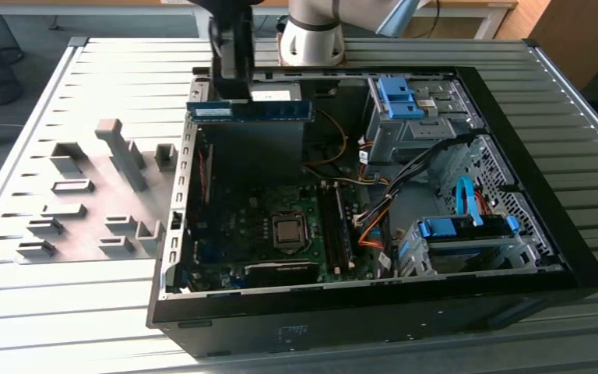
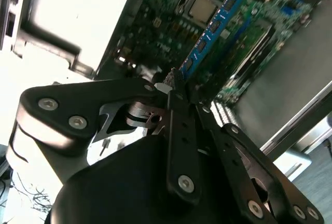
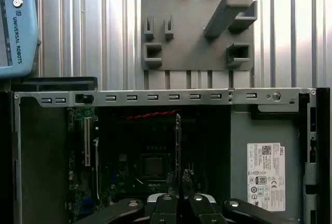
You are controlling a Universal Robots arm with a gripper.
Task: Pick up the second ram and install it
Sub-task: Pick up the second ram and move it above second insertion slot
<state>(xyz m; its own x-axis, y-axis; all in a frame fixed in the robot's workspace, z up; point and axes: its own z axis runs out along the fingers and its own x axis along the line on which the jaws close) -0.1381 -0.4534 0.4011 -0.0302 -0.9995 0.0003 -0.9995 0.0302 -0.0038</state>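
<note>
The second ram (image 1: 268, 111), a long blue board with a white sticker, hangs level above the back part of the open computer case (image 1: 548, 234). My gripper (image 1: 239, 98) is shut on it from above, near its middle, a little to the exterior view's left. In the second wrist view the black fingers (image 2: 179, 110) pinch the ram (image 2: 215, 24) near its middle, and one half reaches out over the green motherboard (image 2: 171, 22). In the first wrist view the ram (image 3: 178, 141) is edge-on, rising from the gripper (image 3: 181, 181) over the motherboard.
Inside the case are a processor socket (image 1: 289, 230), long memory slots (image 1: 336, 227) beside it, orange and black cables (image 1: 377, 214) and blue drive brackets (image 1: 460, 228). A grey holder plate (image 1: 91, 195) with blocks lies at the exterior view's left. A pendant (image 3: 15, 27) rests on the table.
</note>
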